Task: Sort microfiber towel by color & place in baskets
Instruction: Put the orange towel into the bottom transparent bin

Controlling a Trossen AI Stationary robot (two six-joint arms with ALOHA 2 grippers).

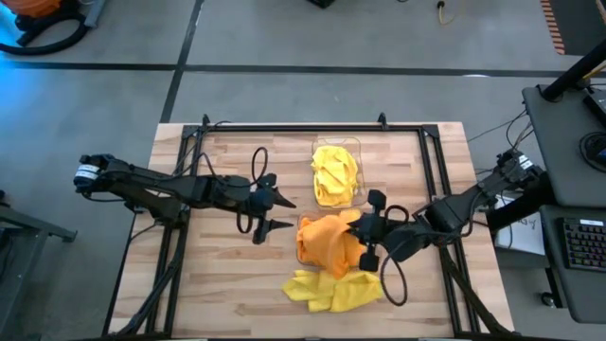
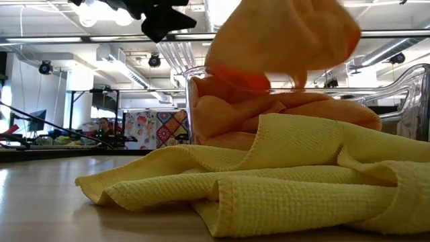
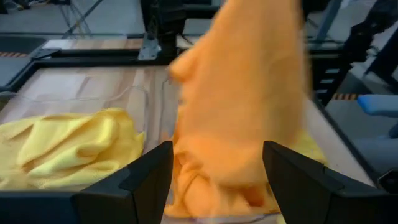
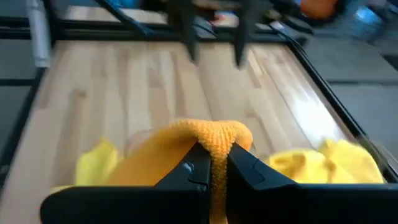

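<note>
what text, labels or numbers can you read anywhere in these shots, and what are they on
No readable text in any view.
White band on the left arm's end: may be a label, too small to read.
White sheet beside the dark keyboard at the table's right: any print is too small to read.
Colourful patterned panel in the room behind: pattern only, no words.
Yellow microfiber towels, orange microfiber towel, clear plastic baskets: no tags or print visible.
</note>
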